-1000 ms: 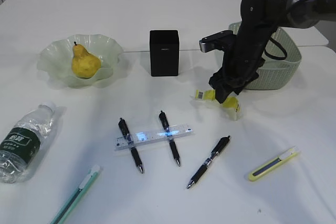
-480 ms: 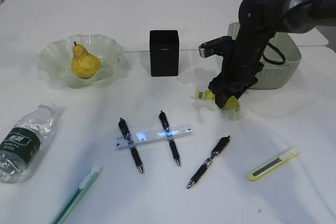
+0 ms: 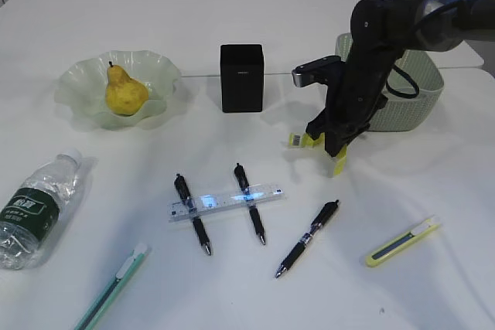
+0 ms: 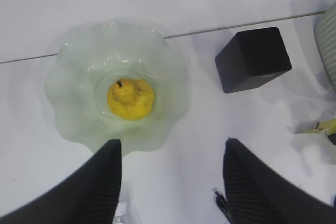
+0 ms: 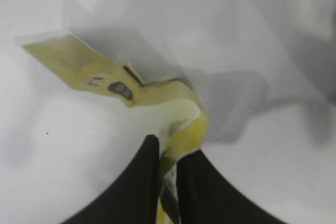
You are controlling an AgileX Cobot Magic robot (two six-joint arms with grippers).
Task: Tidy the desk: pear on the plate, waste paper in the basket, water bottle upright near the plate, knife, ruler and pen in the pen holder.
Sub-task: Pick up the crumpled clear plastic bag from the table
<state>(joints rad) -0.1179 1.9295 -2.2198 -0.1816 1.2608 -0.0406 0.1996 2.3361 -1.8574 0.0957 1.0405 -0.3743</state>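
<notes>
On the far left the water bottle (image 3: 37,208) lies on its side on the surface (image 3: 232,291), and the pear (image 3: 124,93) sits on the plate (image 3: 155,75), below our left pincer (image 4: 170,169), which hangs spread and empty. Pens and the ruler (image 3: 226,201) lie mid-surface before the pen holder (image 3: 242,77). Our right pincer (image 5: 167,156) is pressed together on the waste paper (image 5: 131,88), low beside the basket (image 3: 421,86). We judge the paper step is in hand; next calls for lifting, carrying right over the rim, then releasing.
</notes>
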